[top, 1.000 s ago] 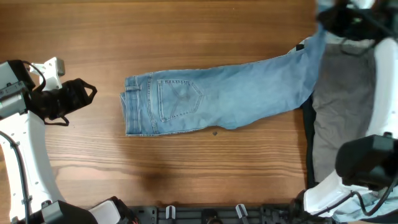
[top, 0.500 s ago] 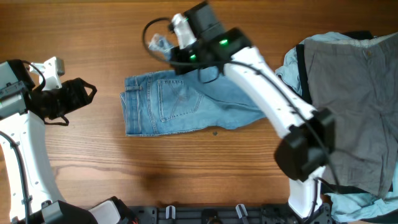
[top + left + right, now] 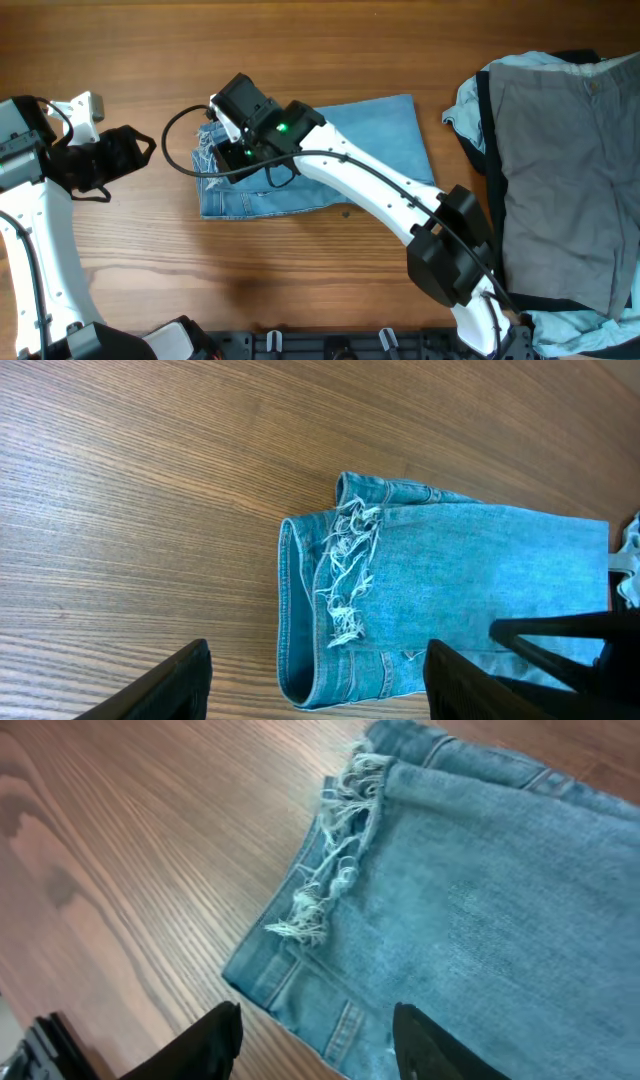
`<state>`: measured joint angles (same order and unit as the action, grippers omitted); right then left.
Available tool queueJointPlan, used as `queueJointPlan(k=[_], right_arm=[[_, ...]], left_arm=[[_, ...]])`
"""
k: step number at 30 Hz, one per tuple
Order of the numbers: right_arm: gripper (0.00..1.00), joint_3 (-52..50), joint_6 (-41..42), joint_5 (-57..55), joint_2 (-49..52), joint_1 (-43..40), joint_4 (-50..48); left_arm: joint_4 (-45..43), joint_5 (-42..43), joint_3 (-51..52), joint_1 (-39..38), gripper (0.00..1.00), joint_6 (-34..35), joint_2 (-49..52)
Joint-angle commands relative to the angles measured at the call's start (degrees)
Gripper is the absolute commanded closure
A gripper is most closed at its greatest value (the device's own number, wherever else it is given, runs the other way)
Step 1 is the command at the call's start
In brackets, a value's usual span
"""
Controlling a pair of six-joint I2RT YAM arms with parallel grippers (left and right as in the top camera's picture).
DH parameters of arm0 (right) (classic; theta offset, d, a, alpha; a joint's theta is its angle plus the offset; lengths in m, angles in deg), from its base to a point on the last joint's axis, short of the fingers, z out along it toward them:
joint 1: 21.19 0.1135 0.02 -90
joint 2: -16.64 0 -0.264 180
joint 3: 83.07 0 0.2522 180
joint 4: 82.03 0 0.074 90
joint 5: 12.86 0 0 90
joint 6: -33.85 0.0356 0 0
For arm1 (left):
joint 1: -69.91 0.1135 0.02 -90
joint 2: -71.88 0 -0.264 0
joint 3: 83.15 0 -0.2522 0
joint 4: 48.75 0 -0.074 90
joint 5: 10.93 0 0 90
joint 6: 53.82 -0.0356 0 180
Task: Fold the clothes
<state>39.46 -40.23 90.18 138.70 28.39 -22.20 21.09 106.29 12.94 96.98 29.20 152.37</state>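
Observation:
The light blue jeans (image 3: 345, 150) lie folded in half on the wooden table, the leg ends laid over the waistband. Their frayed hems (image 3: 205, 155) rest at the left end, and show white and ragged in the right wrist view (image 3: 335, 870). My right gripper (image 3: 225, 152) hovers just over that end, reaching across from the right. Its jaws stand open above the waistband (image 3: 315, 1045) with nothing between them. My left gripper (image 3: 140, 150) waits open left of the jeans, apart from them. From it the jeans (image 3: 450, 580) lie ahead between its fingers (image 3: 320, 690).
A pile of clothes with grey shorts (image 3: 560, 170) on top and a light blue garment (image 3: 462, 105) under them fills the right side of the table. A black frame (image 3: 330, 345) runs along the front edge.
My right arm swung from the far right to the left, carrying the jeans' leg ends over onto the waistband. Its jaws then opened and let go. The left arm stayed put.

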Motion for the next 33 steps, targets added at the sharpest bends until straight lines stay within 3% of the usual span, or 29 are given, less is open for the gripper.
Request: queueJointPlan(k=[1,2,4,5,6,8,9,12,14,16,18,21,24,26,28,33], right_arm=[[0.48,-0.46,-1.70,-3.28,0.52,-3.65,0.50],[0.54,-0.46,0.00,-3.48,-0.20,-6.21,0.94],[0.72,-0.46,5.09,-3.32,-1.77,-13.77,3.91],[0.73,-0.46,6.62,-2.45,-1.97,-16.65,5.35],[0.72,-0.46,6.75,-0.55,-1.97,-19.76,6.88],[0.52,-0.52,3.93,5.51,-1.53,-28.70,11.93],[0.49,-0.55,0.63,7.80,-1.51,-31.69,13.64],[0.50,-0.72,-6.82,14.10,-1.51,-37.77,17.99],[0.55,-2.40,-6.47,10.73,-1.51,-40.52,20.74],[0.52,-5.81,-7.02,10.71,-1.51,-41.77,19.71],[0.39,-11.45,-7.23,10.73,-1.51,-42.32,16.02],[0.28,-18.53,-8.22,9.62,-1.51,-42.95,9.92],[0.26,-23.37,-8.26,9.70,-1.51,-44.44,5.64],[0.27,-25.18,-8.66,10.23,-1.51,-45.86,4.07],[0.28,-25.22,-15.96,15.45,-1.66,-47.04,4.11],[0.28,-25.05,-22.43,18.21,-2.71,-53.66,7.96]], left_arm=[[-0.04,0.15,-1.11,0.15,0.33,0.37,-1.20],[-0.04,0.42,-1.11,-0.26,0.35,0.39,-1.20],[-0.13,0.85,-1.11,-2.49,0.50,0.37,-1.09],[-0.13,0.85,-1.11,-3.43,0.52,0.37,-0.98],[-0.15,0.85,-1.11,-4.63,0.56,0.35,-0.85],[-1.09,0.79,-1.11,-8.57,0.66,0.35,0.04],[-1.90,0.79,-1.11,-10.38,0.69,0.37,0.79],[-4.37,0.76,-1.11,-15.15,0.76,0.33,4.72],[-6.34,0.79,-1.11,-17.94,0.81,-0.28,9.40],[-7.91,2.91,-1.11,-20.41,0.82,-0.31,14.27],[-10.34,8.94,-1.11,-23.78,0.82,-0.28,19.26],[-14.47,10.45,-1.11,-29.49,0.83,2.40,24.20],[-17.94,9.84,-1.11,-33.97,0.83,5.90,26.62],[-21.70,4.61,-1.11,-36.96,0.83,13.35,28.06],[-23.43,0.37,-1.11,-38.23,0.83,18.18,29.07],[-24.87,-4.22,-1.11,-38.84,0.78,22.77,34.99]])
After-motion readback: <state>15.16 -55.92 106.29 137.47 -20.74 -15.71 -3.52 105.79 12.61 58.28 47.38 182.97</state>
